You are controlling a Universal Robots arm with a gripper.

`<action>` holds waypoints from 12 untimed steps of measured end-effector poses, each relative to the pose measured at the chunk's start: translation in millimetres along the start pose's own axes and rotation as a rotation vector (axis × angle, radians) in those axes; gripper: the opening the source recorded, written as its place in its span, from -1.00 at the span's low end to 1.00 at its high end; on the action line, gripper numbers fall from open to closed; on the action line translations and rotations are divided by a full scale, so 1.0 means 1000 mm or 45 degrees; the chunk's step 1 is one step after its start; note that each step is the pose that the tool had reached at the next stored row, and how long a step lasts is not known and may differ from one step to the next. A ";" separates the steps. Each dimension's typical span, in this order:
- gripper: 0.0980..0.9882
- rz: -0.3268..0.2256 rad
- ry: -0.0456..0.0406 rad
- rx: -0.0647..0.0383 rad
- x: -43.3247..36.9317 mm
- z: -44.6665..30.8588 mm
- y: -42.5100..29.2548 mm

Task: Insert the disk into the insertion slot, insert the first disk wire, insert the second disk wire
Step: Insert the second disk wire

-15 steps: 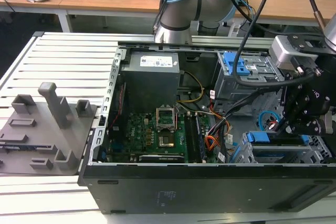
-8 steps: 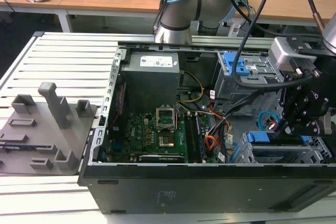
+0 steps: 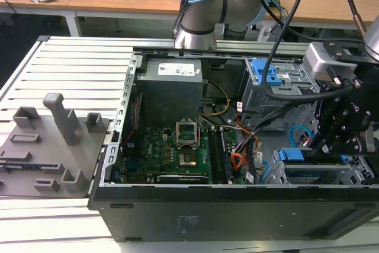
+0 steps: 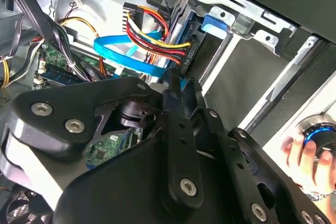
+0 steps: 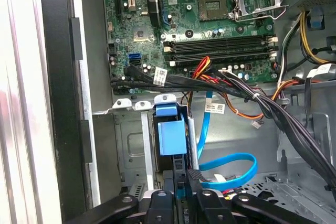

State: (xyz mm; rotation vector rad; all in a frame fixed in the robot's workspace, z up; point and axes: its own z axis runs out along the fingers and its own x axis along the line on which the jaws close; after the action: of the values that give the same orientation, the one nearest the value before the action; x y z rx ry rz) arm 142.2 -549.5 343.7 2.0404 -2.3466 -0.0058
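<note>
Where cage (image 5: 137, 145) gapes, disk (image 5: 171, 135) inside.

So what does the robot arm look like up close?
The arm is made of silver-grey tubes with a light blue cap on one joint. Black cables hang along it. The gripper is a chunky black block under a silver-grey wrist piece. In the second wrist view its black links are held together with round silver screws.
</note>
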 end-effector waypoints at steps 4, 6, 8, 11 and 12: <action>-0.68 0.000 0.000 0.000 0.0002 -0.0101 0.0002; -0.72 0.000 0.000 0.000 0.0003 -0.0152 0.0004; -0.98 0.000 -0.005 -0.001 0.0006 -0.0158 0.0016; -0.98 -0.001 -0.043 -0.003 0.0028 -0.0155 0.0136; -0.98 -0.001 -0.044 -0.003 0.0031 -0.0155 0.0151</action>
State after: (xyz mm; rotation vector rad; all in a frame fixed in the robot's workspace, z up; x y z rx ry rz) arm 127.3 -550.2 359.6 2.0570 -2.3646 -0.0442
